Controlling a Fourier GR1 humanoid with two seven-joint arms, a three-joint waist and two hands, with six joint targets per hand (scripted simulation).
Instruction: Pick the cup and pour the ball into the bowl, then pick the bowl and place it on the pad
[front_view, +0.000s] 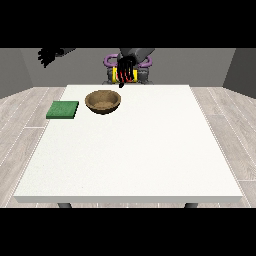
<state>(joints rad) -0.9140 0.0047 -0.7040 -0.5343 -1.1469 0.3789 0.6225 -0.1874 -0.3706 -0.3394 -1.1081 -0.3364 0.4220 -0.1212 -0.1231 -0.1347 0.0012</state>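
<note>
The cup (126, 75) shows as a red and yellow thing held up in the air above the far edge of the surface (130, 150), behind and a little to the right of the bowl (103, 101); the robot hand (125, 67) at the view's right has its dark fingers curled down round it, so only strips of colour peek between them. No ball can be made out — it may be inside the cup or hidden by the fingers. The cup looks small and stiff, likely light, and its smooth wall could slip as it tips, so a hold round the middle of the body, clear of the lip, seems the sound choice for pouring. The bowl, brown and wood-like, stands upright on the surface with nothing visible in it; it looks rigid, broad and shallow, probably best taken by the rim at one side. The green pad (63, 109) lies flat just to the bowl's left, near but apart from it, close to the surface's left edge. The robot hand (49, 55) at the view's left hangs raised well off to the side, beyond the surface, holding nothing; whether its fingers are spread or bent I cannot tell.
</note>
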